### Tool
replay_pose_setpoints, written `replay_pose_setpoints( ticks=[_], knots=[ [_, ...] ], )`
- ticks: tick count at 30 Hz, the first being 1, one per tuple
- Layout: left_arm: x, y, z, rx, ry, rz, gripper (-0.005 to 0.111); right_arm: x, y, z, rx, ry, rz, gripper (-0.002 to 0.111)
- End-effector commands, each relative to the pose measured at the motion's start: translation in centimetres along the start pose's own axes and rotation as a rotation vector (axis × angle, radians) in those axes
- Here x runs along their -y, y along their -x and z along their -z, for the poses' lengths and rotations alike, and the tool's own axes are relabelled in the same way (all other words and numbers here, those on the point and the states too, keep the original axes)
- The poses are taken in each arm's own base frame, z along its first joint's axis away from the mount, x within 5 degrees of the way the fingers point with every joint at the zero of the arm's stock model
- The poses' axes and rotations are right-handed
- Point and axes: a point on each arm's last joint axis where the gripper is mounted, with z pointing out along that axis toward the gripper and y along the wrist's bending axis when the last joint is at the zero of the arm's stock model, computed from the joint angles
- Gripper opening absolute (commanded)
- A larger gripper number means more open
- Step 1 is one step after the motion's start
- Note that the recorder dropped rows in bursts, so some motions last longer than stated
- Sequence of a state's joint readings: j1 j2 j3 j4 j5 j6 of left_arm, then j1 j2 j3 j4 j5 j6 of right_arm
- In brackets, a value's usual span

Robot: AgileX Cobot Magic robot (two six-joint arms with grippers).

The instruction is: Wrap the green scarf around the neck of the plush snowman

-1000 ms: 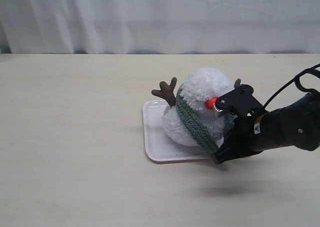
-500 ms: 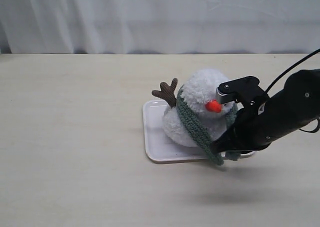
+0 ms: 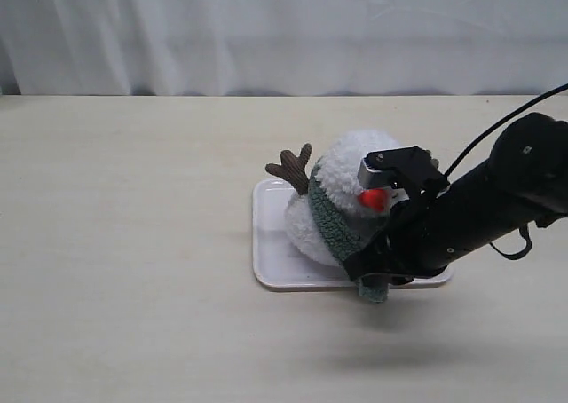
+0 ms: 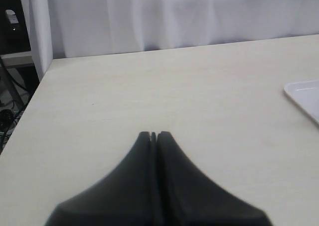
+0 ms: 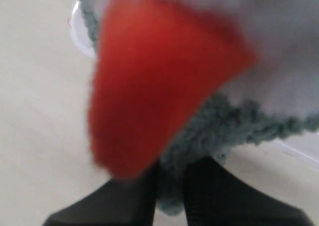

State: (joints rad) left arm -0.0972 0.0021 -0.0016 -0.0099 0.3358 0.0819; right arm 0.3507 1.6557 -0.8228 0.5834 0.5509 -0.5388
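In the exterior view the right arm (image 3: 497, 199) lies across the plush snowman (image 3: 342, 168). It hides that side of the head and body and one corner of the white tray (image 3: 269, 243). The right gripper (image 3: 377, 277) merges into the dark mass, so its fingers cannot be told apart there. The hanging end of the green scarf (image 3: 331, 225) shows only as a stub beneath it, and the scarf's path behind the snowman is hidden. In the right wrist view the orange nose (image 5: 149, 86) is a close, blurred smear, and the fluff above it runs out of frame. In the left wrist view only a tray corner shows at the picture's edge, and the left gripper (image 4: 153, 135) blurs toward its cropped base.
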Motion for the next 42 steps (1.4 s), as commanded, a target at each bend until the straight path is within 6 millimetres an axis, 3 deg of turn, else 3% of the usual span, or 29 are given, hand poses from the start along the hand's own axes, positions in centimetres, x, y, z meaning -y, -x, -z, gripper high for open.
replay_pose_setpoints(
  ticks=[1,4,6,13,21,26,32,37,42],
  knots=[
    [0.0,0.1,0.0,0.014,-0.007,-0.002,0.000,0.4,0.1,-0.9,-0.011,-0.003,-0.010,0.039],
    [0.0,0.1,0.0,0.014,-0.007,-0.002,0.000,0.3,0.2,-0.6,-0.011,0.005,-0.007,0.058],
    [0.0,0.1,0.0,0.014,-0.007,-0.002,0.000,0.0,0.1,-0.2,-0.025,0.022,-0.022,0.064],
    [0.0,0.1,0.0,0.012,-0.007,-0.002,0.000,-1.4,-1.1,1.8,-0.142,0.113,-0.045,0.066],
    [0.0,0.1,0.0,0.012,-0.007,-0.002,0.000,-3.8,-3.5,3.9,-0.383,0.335,-0.025,0.064],
    [0.0,0.1,0.0,0.012,-0.007,-0.002,0.000,-4.8,-3.1,5.8,-0.272,0.380,0.020,0.052],
    [0.0,0.1,0.0,0.012,-0.007,-0.002,0.000,-5.8,-2.6,10.3,0.021,0.296,0.078,0.025],
    [0.0,0.1,0.0,0.012,-0.007,-0.002,0.000,-6.4,-3.6,13.9,0.244,0.238,0.115,0.004],
    [0.0,0.1,0.0,0.012,-0.007,-0.002,0.000,-6.5,-5.6,16.4,0.482,0.157,0.132,0.004]
  ],
)
